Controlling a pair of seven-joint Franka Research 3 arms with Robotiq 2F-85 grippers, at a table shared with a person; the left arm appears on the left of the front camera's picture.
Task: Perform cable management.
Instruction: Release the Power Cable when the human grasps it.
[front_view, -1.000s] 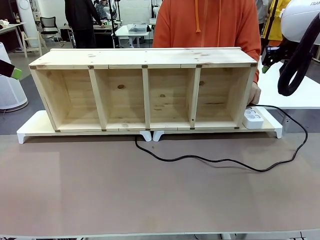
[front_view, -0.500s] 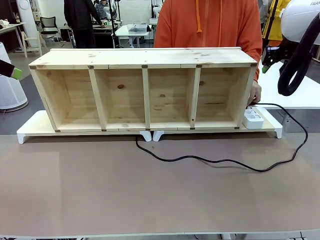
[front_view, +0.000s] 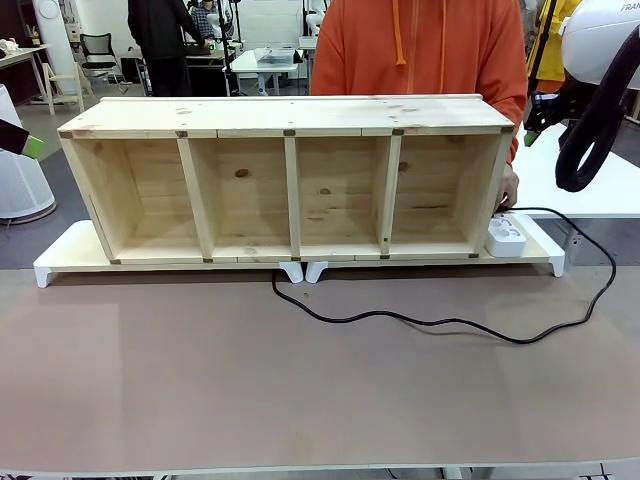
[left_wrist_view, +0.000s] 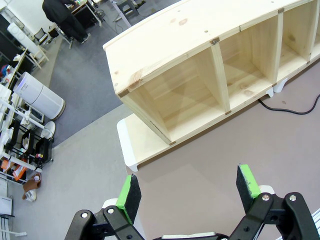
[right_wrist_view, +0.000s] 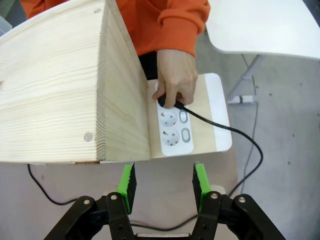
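Observation:
The black cable (front_view: 440, 322) snakes over the brown table from under the wooden shelf's middle, loops out to the right and rises to the white power strip (front_view: 506, 236). In the right wrist view a person's hand (right_wrist_view: 175, 77) holds the cable's round plug (right_wrist_view: 167, 103) at the far socket of the power strip (right_wrist_view: 172, 131), and the cable (right_wrist_view: 225, 127) trails off right. My right gripper (right_wrist_view: 164, 184) hovers open above the strip, holding nothing. My left gripper (left_wrist_view: 189, 190) hangs open and high over the table's left end, far from the cable (left_wrist_view: 290, 110).
A long wooden shelf (front_view: 290, 180) with several compartments lies on white risers (front_view: 60, 262) across the far side of the table. A person in orange (front_view: 420, 45) stands behind it. A white side table (front_view: 590, 180) is at the right.
The person's hand has settled slightly lower at the power strip's end, and the cable near it has shifted a little. Neither arm has moved.

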